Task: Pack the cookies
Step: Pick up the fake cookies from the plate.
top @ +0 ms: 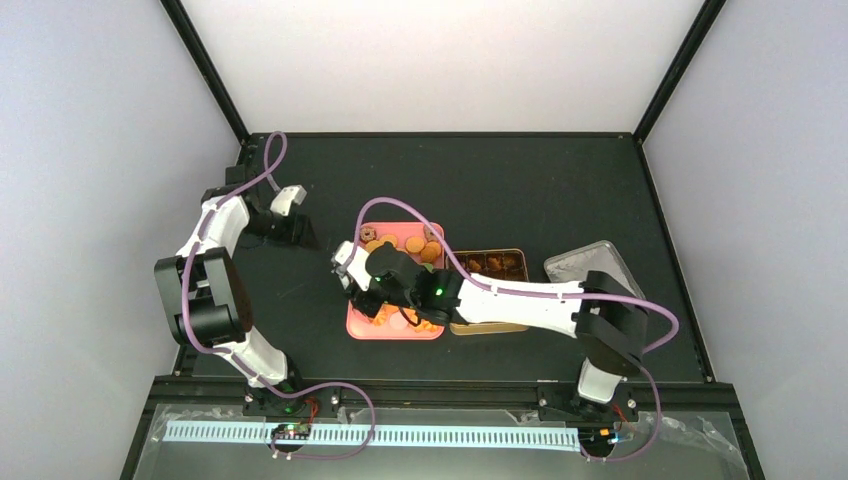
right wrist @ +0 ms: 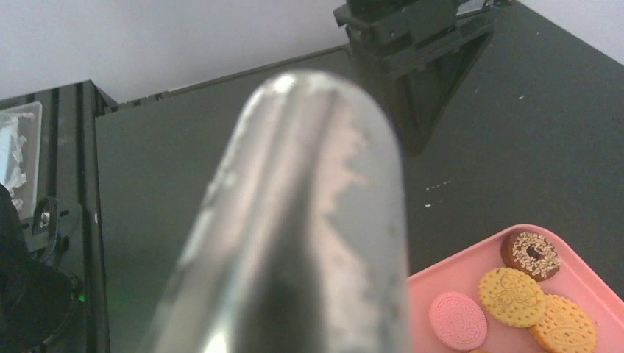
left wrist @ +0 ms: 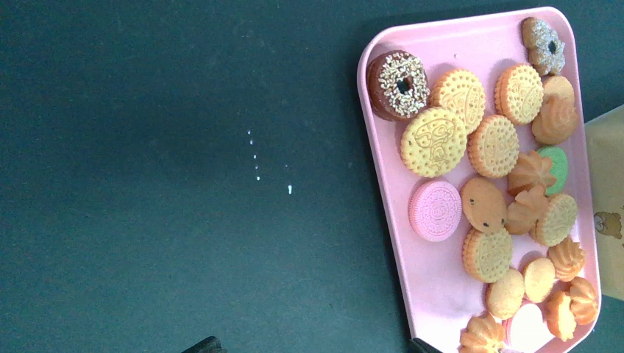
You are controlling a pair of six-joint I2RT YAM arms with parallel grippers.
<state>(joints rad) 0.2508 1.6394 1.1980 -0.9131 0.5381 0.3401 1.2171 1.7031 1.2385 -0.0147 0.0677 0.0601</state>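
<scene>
Since the small round orange-and-yellow cookies [left wrist: 434,141] look light and brittle, edge holds suit; right tool [top: 365,285] clamps grey metal tongs [right wrist: 309,220], left tool [left wrist: 315,344] gapes.

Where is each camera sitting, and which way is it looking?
Top external: high behind the arms, looking down on the table; left arm and right arm both show.
Left wrist: on the left arm, facing straight down at the pink tray of cookies; only its fingertips show.
Right wrist: on the right arm, facing across the table toward the left gripper; a blurred metal piece fills the middle.
Shared: both wrist views catch the doughnut cookie.
</scene>
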